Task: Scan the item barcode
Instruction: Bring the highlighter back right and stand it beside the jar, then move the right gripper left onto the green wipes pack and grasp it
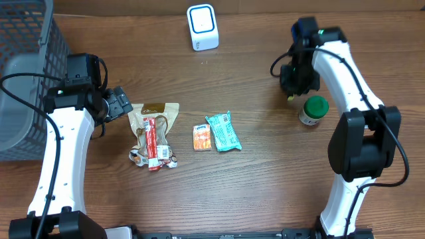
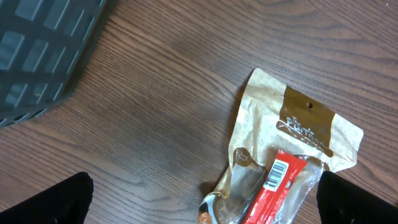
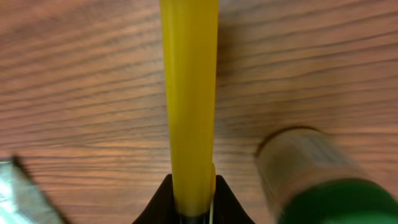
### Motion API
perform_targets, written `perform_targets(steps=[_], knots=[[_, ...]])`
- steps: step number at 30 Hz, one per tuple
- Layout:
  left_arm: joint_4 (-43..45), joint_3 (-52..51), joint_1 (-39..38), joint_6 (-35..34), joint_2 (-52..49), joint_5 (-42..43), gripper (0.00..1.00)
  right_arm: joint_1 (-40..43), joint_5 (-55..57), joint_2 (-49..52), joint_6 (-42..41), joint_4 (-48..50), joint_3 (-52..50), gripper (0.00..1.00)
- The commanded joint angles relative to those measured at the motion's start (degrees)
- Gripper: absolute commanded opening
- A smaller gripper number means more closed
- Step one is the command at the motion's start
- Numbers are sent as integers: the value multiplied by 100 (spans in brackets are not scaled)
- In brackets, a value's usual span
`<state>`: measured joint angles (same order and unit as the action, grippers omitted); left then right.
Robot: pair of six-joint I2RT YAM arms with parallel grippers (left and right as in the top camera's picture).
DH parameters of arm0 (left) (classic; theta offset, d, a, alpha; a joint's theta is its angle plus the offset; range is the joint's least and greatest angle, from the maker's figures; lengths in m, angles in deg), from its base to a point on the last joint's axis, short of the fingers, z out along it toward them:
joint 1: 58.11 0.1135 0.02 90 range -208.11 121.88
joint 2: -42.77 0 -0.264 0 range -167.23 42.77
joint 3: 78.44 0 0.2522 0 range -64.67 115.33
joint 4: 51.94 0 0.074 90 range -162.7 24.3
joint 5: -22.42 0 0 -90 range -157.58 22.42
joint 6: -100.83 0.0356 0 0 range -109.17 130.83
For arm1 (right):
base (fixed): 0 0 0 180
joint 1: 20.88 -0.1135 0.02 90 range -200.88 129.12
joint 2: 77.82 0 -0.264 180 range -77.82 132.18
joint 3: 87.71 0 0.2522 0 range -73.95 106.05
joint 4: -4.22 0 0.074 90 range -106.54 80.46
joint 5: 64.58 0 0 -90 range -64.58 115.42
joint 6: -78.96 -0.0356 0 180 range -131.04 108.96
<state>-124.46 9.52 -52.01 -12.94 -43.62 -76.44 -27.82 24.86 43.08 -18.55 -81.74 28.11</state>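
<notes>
1. Our right gripper [image 3: 193, 202] is clenched on a slim yellow stick [image 3: 189, 93]. The stick runs straight out from between the fingers, over the wooden table [image 3: 74, 74]. We cannot tell whether its far end touches the wood.
2. Just beside the stick stands a green-lidded jar [image 1: 313, 110], which is blurred in the right wrist view.
3. The white scanner [image 1: 202, 26] sits near the far edge of the table, to the left of the right gripper and well apart from it.
4. Our left gripper [image 2: 204, 186] is released, its fingers spread wide and holding nothing. It hovers at the edge of a brown paper pouch [image 2: 298, 124].
5. On that pouch lies a red wrapped stick [image 2: 273, 196], with its white barcode label [image 2: 280, 174] facing up.
6. Toward the middle of the table an orange packet [image 1: 202, 137] and a teal packet [image 1: 222, 131] lie side by side. We cannot tell whether they touch.
7. A grey basket [image 1: 26, 40] fills the far left corner, behind our left arm.
</notes>
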Motion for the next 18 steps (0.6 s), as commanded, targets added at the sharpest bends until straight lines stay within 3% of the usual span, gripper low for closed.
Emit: perform_targets(steps=[1,8,12,13,18], knots=[[-11,-13,-22,22,-35,-55,100,-13,-4,15,177,348,-496,4],[-13,-13,-22,22,-35,-57,100,-9,439,17,177,767,-949,5],[-11,-13,-22,22,-35,-57,100,-11,437,17,177,772,-949,22],[-9,-13,-22,22,-35,-57,100,-11,437,17,177,772,-949,32],[-11,-13,-24,22,-35,-57,100,-13,437,17,175,793,-922,52]])
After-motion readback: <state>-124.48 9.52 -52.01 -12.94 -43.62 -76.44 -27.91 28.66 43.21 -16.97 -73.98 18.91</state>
